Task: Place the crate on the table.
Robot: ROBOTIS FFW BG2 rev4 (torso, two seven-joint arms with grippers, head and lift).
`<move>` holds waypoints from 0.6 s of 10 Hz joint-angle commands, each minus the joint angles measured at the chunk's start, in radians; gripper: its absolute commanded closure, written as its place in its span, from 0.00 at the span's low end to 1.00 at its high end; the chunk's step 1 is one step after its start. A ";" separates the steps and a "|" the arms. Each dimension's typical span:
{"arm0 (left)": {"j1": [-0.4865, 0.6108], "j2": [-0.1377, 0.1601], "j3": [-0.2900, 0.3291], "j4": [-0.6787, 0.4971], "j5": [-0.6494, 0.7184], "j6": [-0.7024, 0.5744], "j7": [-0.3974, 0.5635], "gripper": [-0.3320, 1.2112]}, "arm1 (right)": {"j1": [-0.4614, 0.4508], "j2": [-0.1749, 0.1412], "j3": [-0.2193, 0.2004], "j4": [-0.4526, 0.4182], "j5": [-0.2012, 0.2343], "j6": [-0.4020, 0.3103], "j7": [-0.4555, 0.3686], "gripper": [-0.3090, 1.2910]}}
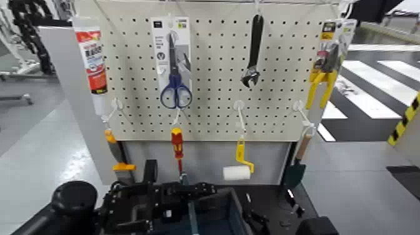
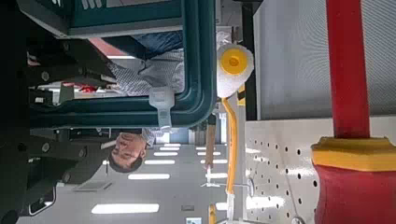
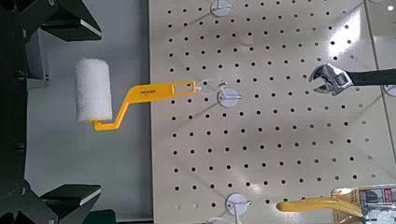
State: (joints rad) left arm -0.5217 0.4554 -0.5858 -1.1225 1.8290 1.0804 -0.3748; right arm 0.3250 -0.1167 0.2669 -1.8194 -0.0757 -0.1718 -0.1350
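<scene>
Dark blue-grey open-topped plastic crate (image 1: pixel 215 215) at the bottom centre of the head view, below the cream perforated pegboard (image 1: pixel 215 94), with matte-black counter (image 1: pixel 275 209) showing to its right; cannot tell whether resting on it. Left black gripper (image 2: pixel 89 112) beside the crate's rim, fingers apart, no clear grip on the wall. Right black gripper (image 3: pixel 89 112) on the crate's other side, facing the pegboard, open and empty.

Hanging lowest and most in the way: red-and-yellow screwdriver (image 1: pixel 177 147), directly above the left gripper's side of the crate; white-sleeved paint roller with yellow frame (image 1: pixel 237 173), over the crate's far right corner; green-bladed trowel (image 1: pixel 295 172), farther right; orange-and-grey hand tool (image 1: pixel 122 159), off to the left.

Higher up, clear of the crate: white-and-red tube (image 1: pixel 94 59), blue-handled scissors on a card (image 1: pixel 175 87), black-handled adjustable wrench (image 1: pixel 253 50), yellow-handled pliers (image 1: pixel 322 81). Beyond the crate in the left wrist view, a person in a patterned top (image 2: pixel 163 75), under ceiling lights (image 2: pixel 154 176).
</scene>
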 commanded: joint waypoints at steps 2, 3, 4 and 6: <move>0.062 -0.009 0.118 -0.095 -0.160 -0.034 0.023 0.32 | 0.002 -0.001 -0.005 -0.001 -0.003 0.000 -0.002 0.28; 0.095 -0.011 0.161 -0.154 -0.177 -0.036 0.074 0.32 | 0.002 -0.003 -0.005 -0.001 -0.003 0.000 -0.002 0.28; 0.132 -0.015 0.205 -0.212 -0.212 -0.051 0.109 0.32 | 0.003 -0.003 -0.006 -0.001 -0.003 0.002 -0.002 0.28; 0.223 -0.038 0.304 -0.347 -0.312 -0.085 0.168 0.32 | 0.003 -0.005 -0.006 -0.003 -0.003 0.003 -0.002 0.28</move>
State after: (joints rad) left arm -0.3292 0.4258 -0.3147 -1.4255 1.5507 1.0066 -0.2088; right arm 0.3280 -0.1203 0.2613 -1.8221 -0.0783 -0.1695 -0.1365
